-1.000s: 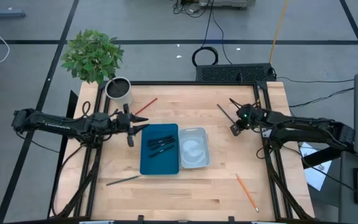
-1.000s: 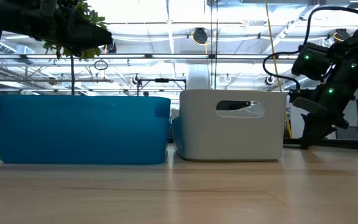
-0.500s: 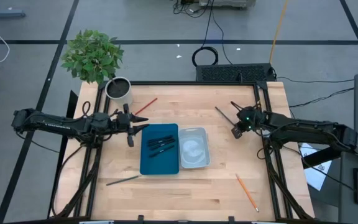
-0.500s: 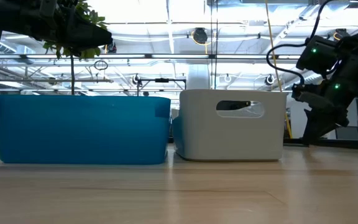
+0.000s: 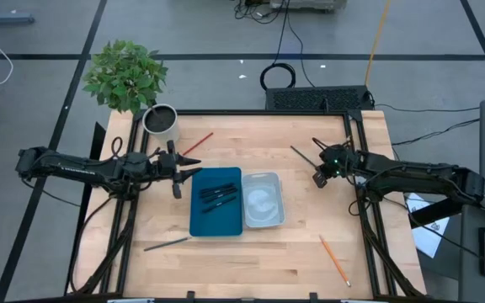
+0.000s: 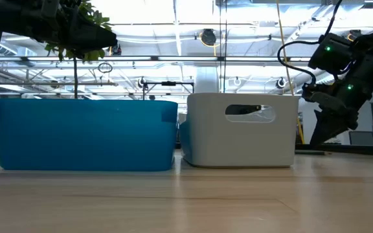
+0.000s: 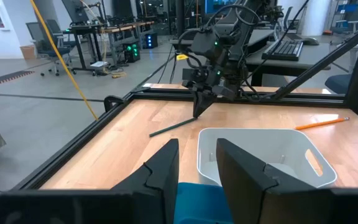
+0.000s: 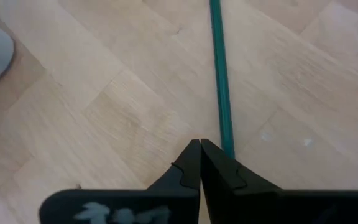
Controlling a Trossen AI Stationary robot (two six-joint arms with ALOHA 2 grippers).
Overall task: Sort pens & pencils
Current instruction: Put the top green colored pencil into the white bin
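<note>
A dark green pencil (image 5: pixel 302 155) lies flat on the wood near the table's right far part, also seen in the right wrist view (image 8: pixel 220 74). My right gripper (image 8: pixel 201 154) is shut, pointing down, with its tips right beside that pencil's near end. My left gripper (image 7: pixel 194 163) is open and hovers at the blue tray's (image 5: pixel 215 202) left far corner. Dark pens (image 5: pixel 217 194) lie inside the blue tray. A red pencil (image 5: pixel 198 144), a grey-green pencil (image 5: pixel 167 244) and an orange pencil (image 5: pixel 334 259) lie flat on the table. My right gripper comes steeply from above, and its shut fingertips (image 8: pixel 211 163) stand against the side of the green pencil's near end (image 8: pixel 228 148). I cannot tell whether they touch the pencil. The pencil lies flat on the table.
A white tray (image 5: pixel 262 200) stands right of the blue tray, wall to wall. A potted plant (image 5: pixel 127 76) in a grey pot stands at the far left corner. Bare wood lies along the near edge and between the white tray and my right arm.
My right arm has shifted a little above the green pencil: in the low view its wrist has risen and moved slightly toward the table's right, while the fingertips stay low by the pencil. The left arm has kept still.
</note>
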